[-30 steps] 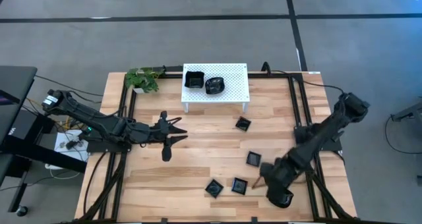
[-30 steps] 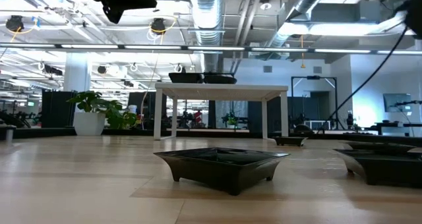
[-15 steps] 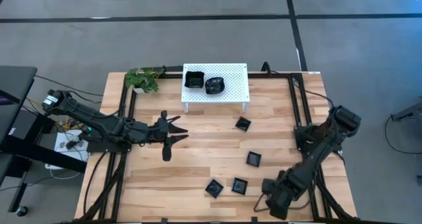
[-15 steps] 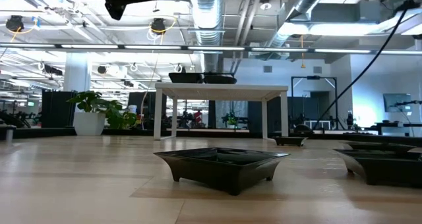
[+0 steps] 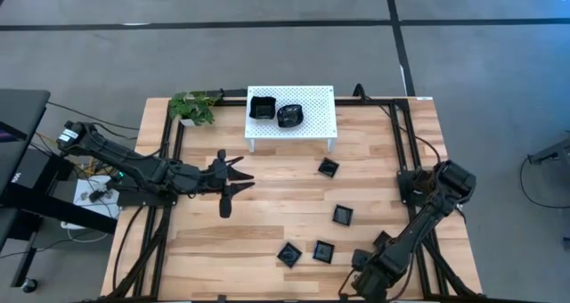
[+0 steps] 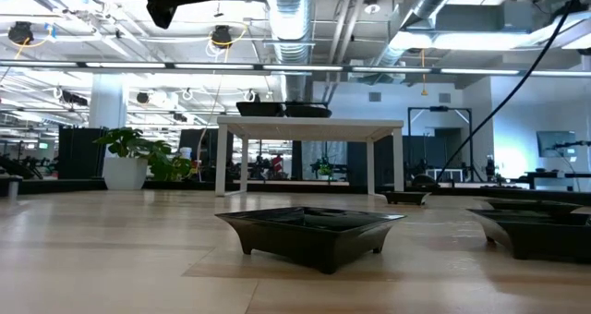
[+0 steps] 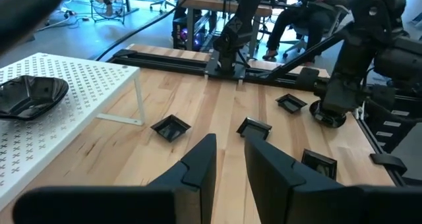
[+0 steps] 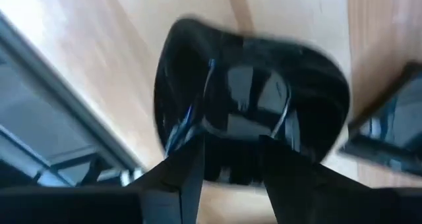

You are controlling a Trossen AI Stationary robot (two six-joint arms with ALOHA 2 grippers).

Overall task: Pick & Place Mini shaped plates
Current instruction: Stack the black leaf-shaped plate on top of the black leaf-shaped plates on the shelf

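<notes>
The right claw (image 5: 361,283) sits low at the worktop's (image 5: 267,205) front edge, near the right front corner. In the right wrist view its fingers (image 8: 186,178) are both over the near part of a rounded glossy black plate (image 8: 250,112). Whether they actually pinch it cannot be told. The corner of a second dark dish (image 8: 389,128) shows just beside the rounded one.

The left claw (image 5: 233,180) waits above the left half of the worktop, pointing toward the middle. Its fingers (image 7: 198,168) stand slightly apart with nothing between them.

Five square mini plates lie loose on the middle and right of the wood. One (image 5: 329,168) lies in front of the white perforated rack (image 5: 313,116), one (image 5: 343,216) nearer the front, two (image 5: 289,254) (image 5: 322,250) side by side close to the front edge, and one beside the right claw. Two more black plates rest on the rack at the worktop's back edge: a square one (image 5: 262,108) and a wavy-rimmed one (image 5: 290,116), just beside each other. A potted plant (image 5: 194,107) stands near the back left corner, left of the rack.
</notes>
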